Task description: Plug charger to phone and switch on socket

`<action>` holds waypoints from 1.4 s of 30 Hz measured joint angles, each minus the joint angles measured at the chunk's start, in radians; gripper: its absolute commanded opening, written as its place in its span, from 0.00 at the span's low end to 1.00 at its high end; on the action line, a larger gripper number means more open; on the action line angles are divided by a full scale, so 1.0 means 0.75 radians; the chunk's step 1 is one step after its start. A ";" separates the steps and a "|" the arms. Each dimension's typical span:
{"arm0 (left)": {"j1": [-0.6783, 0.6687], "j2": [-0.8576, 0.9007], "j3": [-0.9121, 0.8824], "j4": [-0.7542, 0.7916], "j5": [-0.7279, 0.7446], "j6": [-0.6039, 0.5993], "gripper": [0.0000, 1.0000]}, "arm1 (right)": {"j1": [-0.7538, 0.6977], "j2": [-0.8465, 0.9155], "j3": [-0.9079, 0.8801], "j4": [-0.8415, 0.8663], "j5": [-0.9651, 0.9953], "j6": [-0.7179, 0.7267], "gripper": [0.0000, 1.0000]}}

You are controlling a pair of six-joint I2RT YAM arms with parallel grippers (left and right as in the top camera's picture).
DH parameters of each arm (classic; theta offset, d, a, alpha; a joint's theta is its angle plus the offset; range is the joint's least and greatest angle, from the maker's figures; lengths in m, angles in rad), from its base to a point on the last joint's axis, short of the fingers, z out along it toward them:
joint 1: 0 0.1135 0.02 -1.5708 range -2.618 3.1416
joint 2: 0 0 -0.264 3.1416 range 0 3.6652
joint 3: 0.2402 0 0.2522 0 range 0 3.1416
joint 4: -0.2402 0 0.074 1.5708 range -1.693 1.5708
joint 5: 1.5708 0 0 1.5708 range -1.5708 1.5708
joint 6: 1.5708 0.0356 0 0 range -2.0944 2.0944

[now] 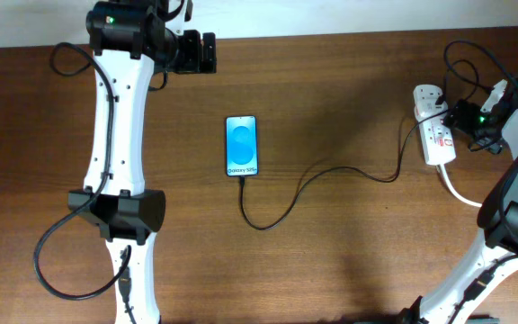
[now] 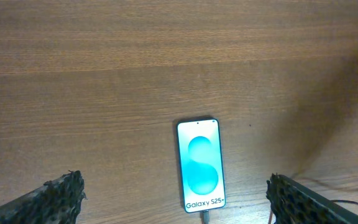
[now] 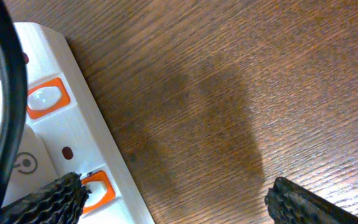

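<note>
The left end effector, black and two-fingered on a white arm, hangs near the far edge of the brown wood-grain table, left of centre; its jaws stand wide and hold nothing. In its wrist view the textured fingertips sit either side of the phone with bare wood between, which reads as standing clear with the phone in sight.

The small flat dark-framed phone lies face up around the middle of the table, a little toward the far edge; its screen glows light blue with round blue shapes, and black "Galaxy S25+" lettering sits at the near end.

The thin black charger meets that near end, its plug tip apparently seated in the port; from there it loops toward the near edge, then runs right across the wood to the socket.

The white elongated plastic socket lies by the right edge, toward the far right corner; it carries orange-red framed switches, and whether any is on I cannot tell.

The right end effector, jaws wide and empty, hovers just over the socket's edge, one fingertip close to a switch; judging by that, pressing a switch is the step in hand.
</note>
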 measured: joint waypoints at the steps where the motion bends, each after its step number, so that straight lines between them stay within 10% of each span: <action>1: 0.000 0.000 0.000 0.000 0.000 0.000 1.00 | 0.000 0.000 0.000 0.000 -0.002 -0.003 0.98; 23: 0.000 0.000 0.000 0.000 0.000 0.000 0.99 | 0.047 -0.055 0.044 -0.212 -0.290 -0.047 0.98; 36: 0.000 0.000 0.000 -0.001 -0.009 0.000 0.99 | 0.005 -0.981 0.114 -0.807 -0.278 -0.056 0.98; 42: 0.000 0.000 0.000 -0.001 -0.010 0.000 0.99 | 0.190 -1.478 -0.355 -0.901 -0.278 -0.120 0.98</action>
